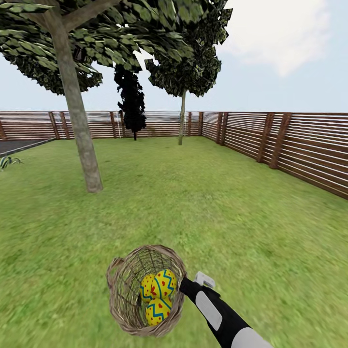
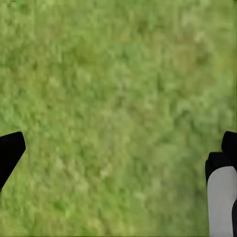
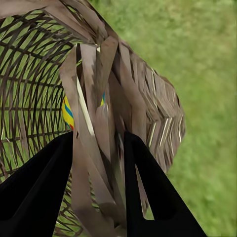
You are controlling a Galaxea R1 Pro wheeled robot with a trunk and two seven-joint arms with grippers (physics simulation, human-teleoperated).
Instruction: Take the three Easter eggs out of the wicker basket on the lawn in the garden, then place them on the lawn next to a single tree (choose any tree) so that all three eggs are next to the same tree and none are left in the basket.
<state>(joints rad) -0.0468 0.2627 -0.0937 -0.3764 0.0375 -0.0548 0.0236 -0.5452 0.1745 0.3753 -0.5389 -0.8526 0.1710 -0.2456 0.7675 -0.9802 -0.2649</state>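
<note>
Sitting at six o'clock in the head view, the wicker basket (image 1: 145, 290) holds three Easter eggs (image 1: 163, 283) (yellow, blue zigzags); the tree (image 1: 79, 130) stands at eleven o'clock on the lawn (image 1: 203, 208), fence (image 1: 290, 142) behind. Left wrist: the left claw (image 2: 118, 163) is spread over grass. Right wrist: the right claw (image 3: 98, 173) pinches the basket's braided rim.

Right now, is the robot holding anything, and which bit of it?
Yes. The right gripper holds the wicker basket by its braided rim, with one of the fingers on each side. The left gripper is open over grass.
</note>
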